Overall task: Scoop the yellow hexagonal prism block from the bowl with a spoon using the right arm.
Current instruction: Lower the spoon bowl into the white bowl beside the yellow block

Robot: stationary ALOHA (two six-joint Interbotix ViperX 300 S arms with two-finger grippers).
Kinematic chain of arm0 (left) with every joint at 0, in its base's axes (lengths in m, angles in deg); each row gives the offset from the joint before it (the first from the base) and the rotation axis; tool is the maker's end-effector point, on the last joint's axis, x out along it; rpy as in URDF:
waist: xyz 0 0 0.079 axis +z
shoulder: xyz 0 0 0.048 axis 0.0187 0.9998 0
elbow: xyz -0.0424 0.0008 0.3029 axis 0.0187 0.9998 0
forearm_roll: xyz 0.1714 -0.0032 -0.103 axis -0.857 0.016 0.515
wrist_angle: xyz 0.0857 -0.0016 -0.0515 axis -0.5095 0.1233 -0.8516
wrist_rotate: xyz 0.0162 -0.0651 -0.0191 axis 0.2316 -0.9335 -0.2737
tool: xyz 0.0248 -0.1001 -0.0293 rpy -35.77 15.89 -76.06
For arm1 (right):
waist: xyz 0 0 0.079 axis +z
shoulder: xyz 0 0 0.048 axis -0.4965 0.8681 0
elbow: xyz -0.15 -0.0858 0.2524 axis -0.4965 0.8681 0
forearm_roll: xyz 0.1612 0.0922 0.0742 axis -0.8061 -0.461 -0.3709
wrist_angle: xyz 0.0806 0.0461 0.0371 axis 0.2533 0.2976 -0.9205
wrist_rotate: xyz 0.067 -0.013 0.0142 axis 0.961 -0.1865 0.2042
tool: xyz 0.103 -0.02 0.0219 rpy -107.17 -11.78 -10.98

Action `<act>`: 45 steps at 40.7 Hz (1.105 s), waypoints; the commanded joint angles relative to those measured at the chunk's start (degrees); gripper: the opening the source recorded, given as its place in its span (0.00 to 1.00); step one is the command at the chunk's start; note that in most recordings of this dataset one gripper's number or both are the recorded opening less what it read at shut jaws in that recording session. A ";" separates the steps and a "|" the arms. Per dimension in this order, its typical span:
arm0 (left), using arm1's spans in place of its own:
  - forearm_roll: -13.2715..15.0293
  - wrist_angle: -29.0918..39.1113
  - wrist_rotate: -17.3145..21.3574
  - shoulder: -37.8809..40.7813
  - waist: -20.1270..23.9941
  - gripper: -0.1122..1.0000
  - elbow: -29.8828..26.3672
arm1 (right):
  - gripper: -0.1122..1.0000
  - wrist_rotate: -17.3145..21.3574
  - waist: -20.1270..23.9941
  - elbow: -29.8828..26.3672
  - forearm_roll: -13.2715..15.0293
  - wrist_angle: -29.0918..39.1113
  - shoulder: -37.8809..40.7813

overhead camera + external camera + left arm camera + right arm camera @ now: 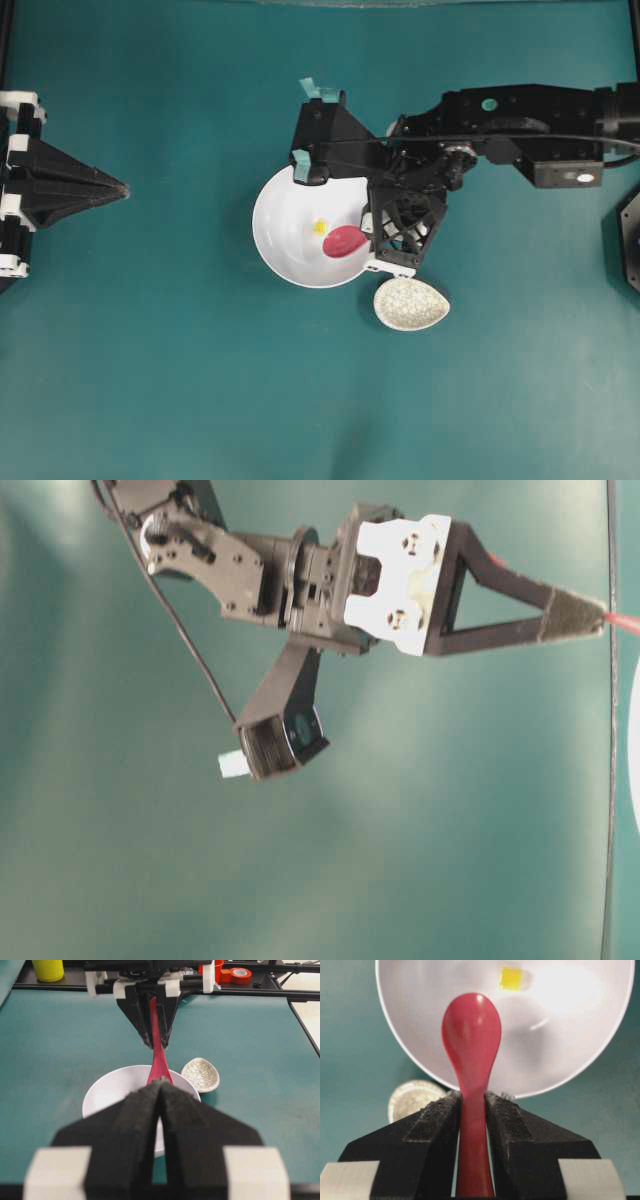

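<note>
The white bowl (278, 215) holds the tiny yellow block (320, 227) near its middle. My right gripper (370, 238) is shut on the handle of the pink-red spoon (345, 241), whose scoop is inside the bowl just right of the block. In the right wrist view the gripper (472, 1097) clamps the spoon (471, 1030), and the block (511, 978) lies past the scoop's tip, slightly right, in the bowl (570, 1035). The scoop is empty. My left gripper (124, 188) is shut and empty, far to the left; it points at the bowl (105, 1092) in the left wrist view.
A speckled spoon rest (411, 303) lies on the teal table just below and right of the bowl, also seen in the right wrist view (412, 1100). A yellow container (48, 969) and red tape rolls (240, 975) sit on the frame beyond the table.
</note>
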 commanded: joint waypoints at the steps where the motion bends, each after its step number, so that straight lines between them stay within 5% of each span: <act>1: -0.18 -0.26 0.09 0.18 0.00 0.09 -1.23 | 0.31 0.18 0.18 -1.93 0.18 0.26 -0.44; 20: -0.18 -0.18 0.09 0.18 -0.09 0.09 -1.23 | 0.31 3.69 -0.62 -1.85 3.69 0.70 1.76; 45: -0.18 -0.26 0.09 0.18 0.00 0.09 -1.23 | 0.31 3.78 -1.05 -1.49 3.78 -1.41 4.48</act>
